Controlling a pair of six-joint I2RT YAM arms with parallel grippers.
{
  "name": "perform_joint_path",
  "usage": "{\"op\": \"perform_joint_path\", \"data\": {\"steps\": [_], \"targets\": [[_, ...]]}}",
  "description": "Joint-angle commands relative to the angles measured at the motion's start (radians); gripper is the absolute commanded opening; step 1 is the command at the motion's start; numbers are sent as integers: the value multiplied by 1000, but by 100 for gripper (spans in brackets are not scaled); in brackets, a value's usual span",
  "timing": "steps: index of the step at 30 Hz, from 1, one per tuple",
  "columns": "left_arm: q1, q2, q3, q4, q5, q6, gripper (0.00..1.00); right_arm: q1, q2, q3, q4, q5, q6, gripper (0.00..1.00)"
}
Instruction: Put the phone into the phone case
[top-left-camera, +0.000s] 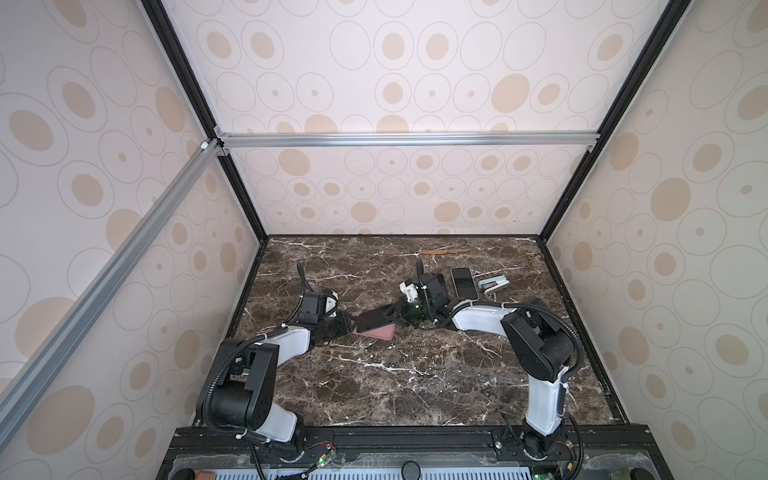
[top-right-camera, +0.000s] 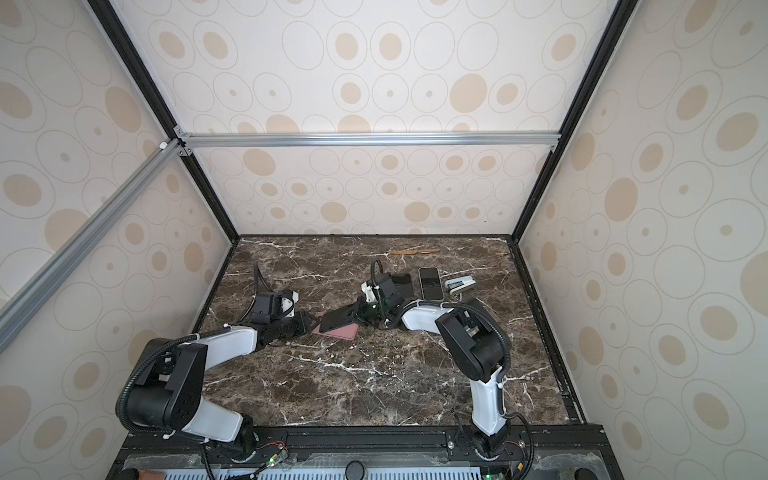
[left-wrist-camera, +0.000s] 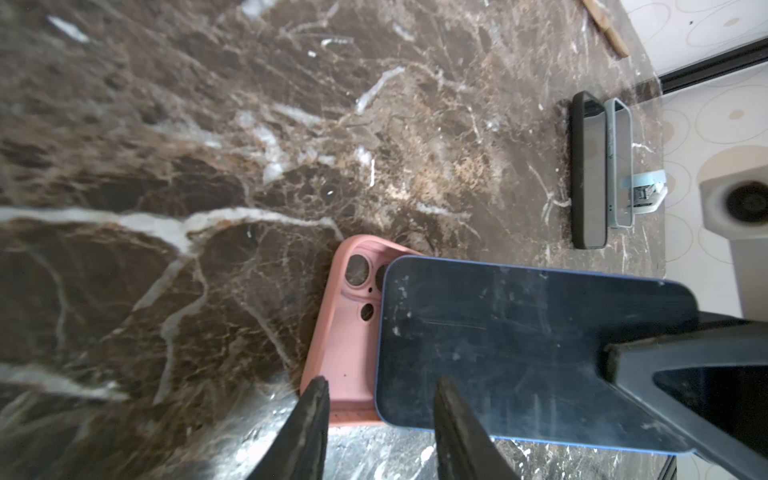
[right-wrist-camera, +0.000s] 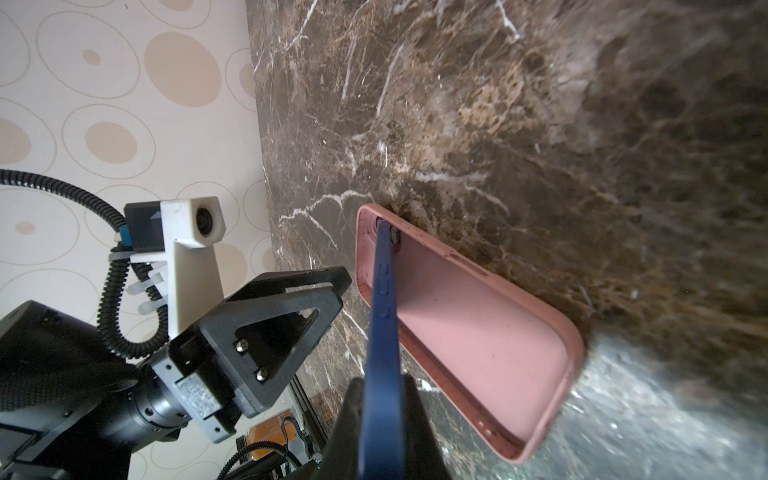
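Scuffed blue phone (left-wrist-camera: 519, 345), pinched by the right tool (right-wrist-camera: 382, 399), tilts over the pink case (right-wrist-camera: 478, 332); left tool (left-wrist-camera: 380, 382) stands spread.

phone (top-left-camera: 374, 319) tilted over case (top-left-camera: 383, 333) (one end in it), spare phones (top-right-camera: 430, 283), stapler (top-left-camera: 493, 284) behind right

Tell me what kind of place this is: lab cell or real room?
Most likely a closed robot test booth, not a lived-in room: an aluminium extrusion frame runs around dotted wallpaper panels on three sides, and the marble-look tabletop fills the floor between them.
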Motion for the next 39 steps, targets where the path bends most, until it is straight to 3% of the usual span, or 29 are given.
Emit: {"op": "perform_joint_path", "data": {"steps": [1, 7, 16, 22, 25, 32, 39], "targets": [[-1, 25, -13, 0, -14, -32, 41, -1, -20, -41, 45, -51, 34, 0], [-69, -20, -55, 19, -15, -77, 41, -4, -22, -55, 4, -132, 19, 0], [-161, -164, -104, -37, -15, -122, 41, -22, -137, -124, -76, -127, -40, 0], [-150, -241, -18, -153, -176, -48, 42, -24, -171, -130, -133, -110, -83, 0], [-125, -238, -6, -153, -217, -41, 42, -23, -165, -128, -143, -101, -94, 0], [-106, -129, -24, -56, -127, -17, 41, -24, -144, -131, -85, -95, -61, 0], [-104, -102, -53, -18, -115, 25, 38, -22, -149, -143, -77, -87, -52, 0]]}}
